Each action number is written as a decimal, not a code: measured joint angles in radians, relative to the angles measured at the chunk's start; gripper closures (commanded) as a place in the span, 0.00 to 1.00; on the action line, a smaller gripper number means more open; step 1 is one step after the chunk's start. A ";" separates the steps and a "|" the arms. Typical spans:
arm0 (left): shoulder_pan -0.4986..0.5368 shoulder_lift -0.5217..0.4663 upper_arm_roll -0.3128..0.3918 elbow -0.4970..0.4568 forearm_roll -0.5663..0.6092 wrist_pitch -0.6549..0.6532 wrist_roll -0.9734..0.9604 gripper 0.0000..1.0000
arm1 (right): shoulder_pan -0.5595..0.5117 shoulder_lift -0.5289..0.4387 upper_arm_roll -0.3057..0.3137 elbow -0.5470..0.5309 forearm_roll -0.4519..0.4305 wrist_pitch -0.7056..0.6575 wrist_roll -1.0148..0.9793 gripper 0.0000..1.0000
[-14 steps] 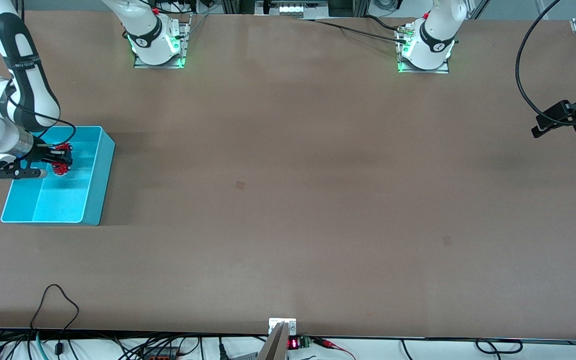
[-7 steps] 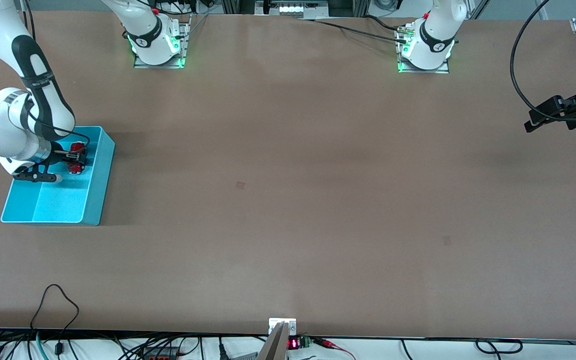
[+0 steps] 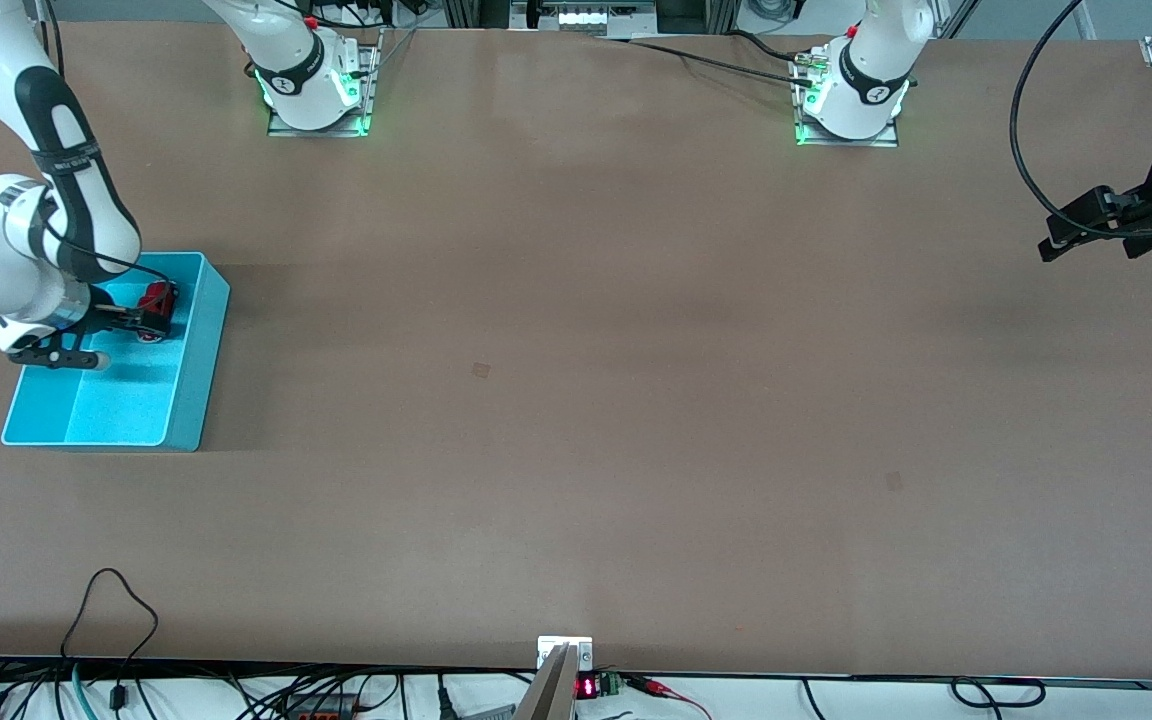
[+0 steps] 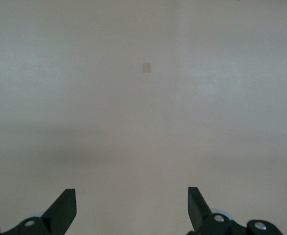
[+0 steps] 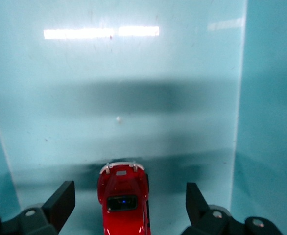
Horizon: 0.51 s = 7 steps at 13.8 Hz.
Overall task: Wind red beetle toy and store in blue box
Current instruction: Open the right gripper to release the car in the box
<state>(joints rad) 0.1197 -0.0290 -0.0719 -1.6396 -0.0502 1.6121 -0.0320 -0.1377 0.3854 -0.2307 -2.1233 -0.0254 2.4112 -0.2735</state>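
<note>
The red beetle toy (image 3: pixel 157 299) lies inside the blue box (image 3: pixel 206 345), close to the wall that faces the table's middle. In the right wrist view the toy (image 5: pixel 123 198) sits on the box floor (image 5: pixel 133 98) between my right gripper's fingers, which stand wide apart and clear of it. My right gripper (image 3: pixel 150 312) (image 5: pixel 129 205) is open, low inside the box. My left gripper (image 3: pixel 1048 246) (image 4: pixel 131 205) is open and empty, waiting above bare table at the left arm's end.
The blue box stands at the right arm's end of the brown table (image 3: pixel 576 400). A black cable (image 3: pixel 1026 150) loops above the left gripper. Small marks (image 3: pixel 480 370) dot the tabletop. Cables hang along the table edge nearest the front camera.
My right gripper moved across the box toward the wall facing the table's middle, sank lower and opened, letting go of the toy. The left gripper drifted slightly toward the table's middle.
</note>
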 measured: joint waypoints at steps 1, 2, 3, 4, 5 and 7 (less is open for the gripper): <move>0.000 0.000 0.000 0.000 0.000 0.000 0.000 0.00 | 0.000 -0.025 0.002 0.026 0.000 -0.049 0.000 0.00; 0.000 0.000 0.000 0.000 0.000 0.000 0.000 0.00 | 0.000 -0.054 0.008 0.058 0.000 -0.108 0.000 0.00; 0.000 0.000 0.000 0.000 0.000 0.000 0.000 0.00 | 0.001 -0.088 0.018 0.098 0.000 -0.180 0.000 0.00; -0.001 0.000 0.000 0.000 0.000 0.000 0.001 0.00 | 0.001 -0.122 0.031 0.141 0.000 -0.257 0.000 0.00; -0.004 0.000 0.000 0.000 0.000 0.000 0.001 0.00 | 0.002 -0.156 0.046 0.187 0.000 -0.332 0.000 0.00; -0.015 0.000 0.000 0.000 0.000 0.000 0.001 0.00 | 0.002 -0.212 0.087 0.281 -0.003 -0.469 0.000 0.00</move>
<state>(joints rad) 0.1052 -0.0291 -0.0715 -1.6396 -0.0502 1.6121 -0.0307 -0.1354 0.1734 -0.1438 -1.8424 -0.0288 1.9421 -0.2737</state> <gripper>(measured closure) 0.000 0.000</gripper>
